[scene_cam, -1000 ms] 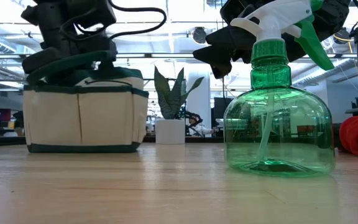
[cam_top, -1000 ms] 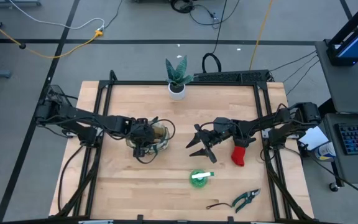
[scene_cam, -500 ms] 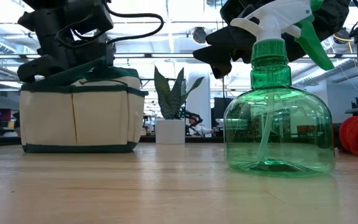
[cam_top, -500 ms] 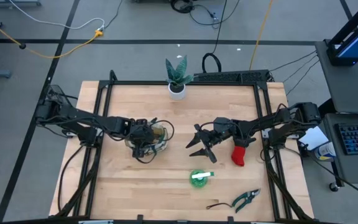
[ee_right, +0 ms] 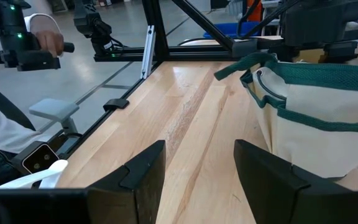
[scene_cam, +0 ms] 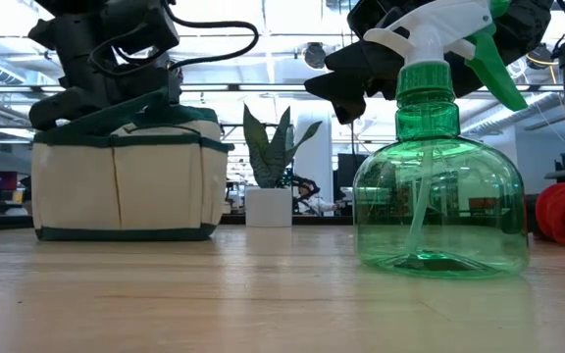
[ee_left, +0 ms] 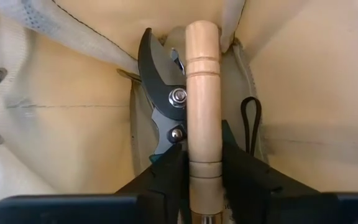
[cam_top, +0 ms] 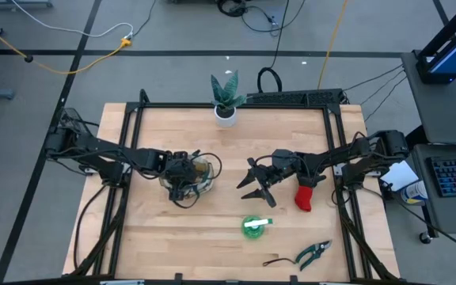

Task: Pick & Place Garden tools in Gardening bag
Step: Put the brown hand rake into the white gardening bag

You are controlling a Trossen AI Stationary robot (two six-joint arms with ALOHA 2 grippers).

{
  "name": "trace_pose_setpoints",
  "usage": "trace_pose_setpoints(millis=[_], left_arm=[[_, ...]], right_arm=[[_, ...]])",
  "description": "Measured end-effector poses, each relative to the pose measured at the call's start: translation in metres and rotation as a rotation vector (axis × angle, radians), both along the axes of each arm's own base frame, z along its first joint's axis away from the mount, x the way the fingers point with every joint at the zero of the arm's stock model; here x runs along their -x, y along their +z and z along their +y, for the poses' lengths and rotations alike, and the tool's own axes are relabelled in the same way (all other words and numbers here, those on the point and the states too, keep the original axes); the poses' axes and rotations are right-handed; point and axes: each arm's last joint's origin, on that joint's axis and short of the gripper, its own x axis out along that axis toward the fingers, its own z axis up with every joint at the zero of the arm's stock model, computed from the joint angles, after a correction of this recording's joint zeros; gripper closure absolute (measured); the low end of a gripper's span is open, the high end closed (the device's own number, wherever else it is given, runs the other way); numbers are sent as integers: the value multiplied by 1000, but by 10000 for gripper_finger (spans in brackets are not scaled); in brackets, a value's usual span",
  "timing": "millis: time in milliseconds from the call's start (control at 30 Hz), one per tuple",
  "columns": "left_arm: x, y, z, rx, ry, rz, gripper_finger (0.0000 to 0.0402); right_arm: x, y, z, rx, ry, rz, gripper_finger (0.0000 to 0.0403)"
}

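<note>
Gardening bag [cam_top: 199, 172], desk [cam_top: 212, 237] centre-left, loading.
Left pincer [ee_left: 205, 167] is flanking a wooden tool handle [ee_left: 203, 93] inside, grip unclear, beside pruning shears [ee_left: 163, 93]; right pincer [ee_right: 197, 163] is hovering wide, at the bag's 3 o'clock.

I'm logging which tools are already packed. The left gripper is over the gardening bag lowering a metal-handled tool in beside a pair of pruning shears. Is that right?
Not quite: the handle is wooden, not metal. The left wrist view shows the left gripper around a pale wooden handle inside the gardening bag, beside the pruning shears. The rest stands.
</note>
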Motion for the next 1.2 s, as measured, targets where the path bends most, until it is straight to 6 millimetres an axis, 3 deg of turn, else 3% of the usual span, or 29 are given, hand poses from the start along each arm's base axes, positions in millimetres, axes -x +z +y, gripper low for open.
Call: trace_pose_setpoints(millis=[333, 867, 1200], left_arm=[[-1, 1, 0, -3, -6, -17, 226], [-7, 8, -4, 1, -20, -57, 268], [-7, 9, -4, 2, -17, -59, 270]], right_arm=[[0, 0, 0, 0, 0, 0, 218], [0, 0, 0, 14, 3, -6, 218], [0, 1, 0, 46, 11, -31, 218]])
